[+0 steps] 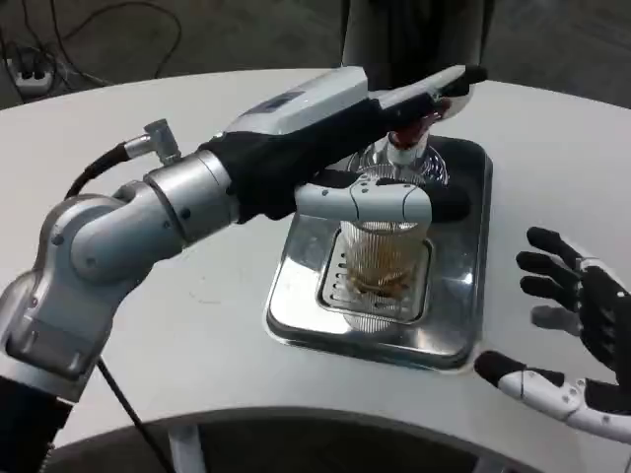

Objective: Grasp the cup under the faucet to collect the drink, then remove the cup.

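A clear ribbed cup point(380, 264) holding some brown drink stands on the drain grate of a steel drip tray point(296, 305), under the faucet point(407, 148). My left hand point(340, 148) reaches in from the left and is open above the cup, one finger across it and others stretched toward the faucet's tap. My right hand point(577, 325) hovers open at the right of the tray, fingers spread, touching nothing.
The tray sits on a round white table point(177, 296); its front edge curves just below the tray. A dark pillar point(414, 39) rises behind the faucet. Cables lie on the floor at the back left point(59, 49).
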